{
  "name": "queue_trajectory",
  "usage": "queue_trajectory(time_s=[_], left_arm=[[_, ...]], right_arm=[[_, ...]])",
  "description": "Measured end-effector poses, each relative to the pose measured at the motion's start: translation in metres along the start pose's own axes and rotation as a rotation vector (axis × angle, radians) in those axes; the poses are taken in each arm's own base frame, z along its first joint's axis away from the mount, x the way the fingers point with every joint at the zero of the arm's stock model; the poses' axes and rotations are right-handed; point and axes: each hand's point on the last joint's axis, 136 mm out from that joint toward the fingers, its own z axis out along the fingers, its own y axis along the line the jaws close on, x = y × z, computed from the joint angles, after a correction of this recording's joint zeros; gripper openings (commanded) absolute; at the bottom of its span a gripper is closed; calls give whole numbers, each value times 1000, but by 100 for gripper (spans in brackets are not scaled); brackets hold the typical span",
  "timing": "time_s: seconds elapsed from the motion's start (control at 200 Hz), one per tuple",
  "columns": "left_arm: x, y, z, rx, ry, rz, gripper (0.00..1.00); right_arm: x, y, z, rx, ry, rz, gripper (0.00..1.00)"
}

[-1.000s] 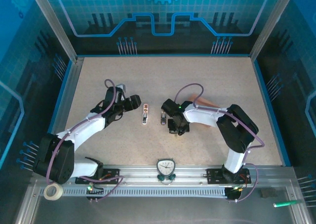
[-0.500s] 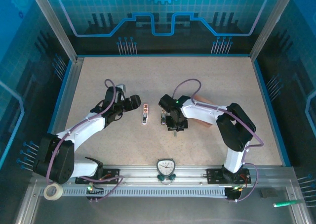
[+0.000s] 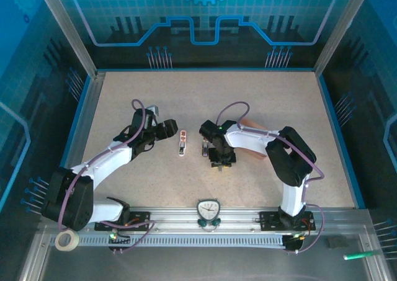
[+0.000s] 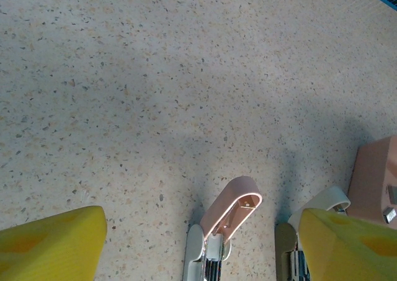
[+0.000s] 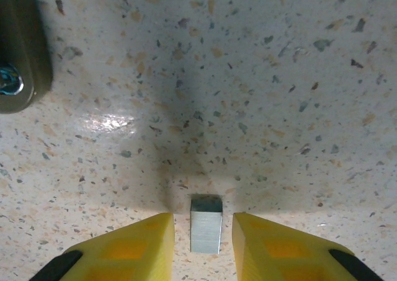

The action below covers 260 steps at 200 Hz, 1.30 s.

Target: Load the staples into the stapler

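Yellow right pincer (image 5: 203,226) has just loosened around the staples (image 5: 206,232); left pincer (image 4: 203,218) stays spread wide.

Overhead view looks down from behind; wrist views face tabletop (image 3: 260,95) closely; left shares the stapler (image 4: 232,209).

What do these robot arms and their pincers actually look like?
The left arm and right arm have white shells between chunky black joints, each trailed by a looping purple cable. The fingers are bright yellow wedges with dark patches.
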Motion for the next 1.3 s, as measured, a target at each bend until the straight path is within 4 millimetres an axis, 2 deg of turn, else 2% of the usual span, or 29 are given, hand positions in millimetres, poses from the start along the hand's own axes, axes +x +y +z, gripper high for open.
queue_trajectory(time_s=[0.966,1.101,1.301], left_arm=[[-7,0,-2,3,-3,14,82],[-24,-10,-8,29,-21,9,82],[-49,-23,-20,61,-36,24,83]], right_arm=[[-7,-3,5,0,-13,3,16],[-14,-1,-9,-17,-99,19,16],[-27,21,-52,-126,-290,44,16]])
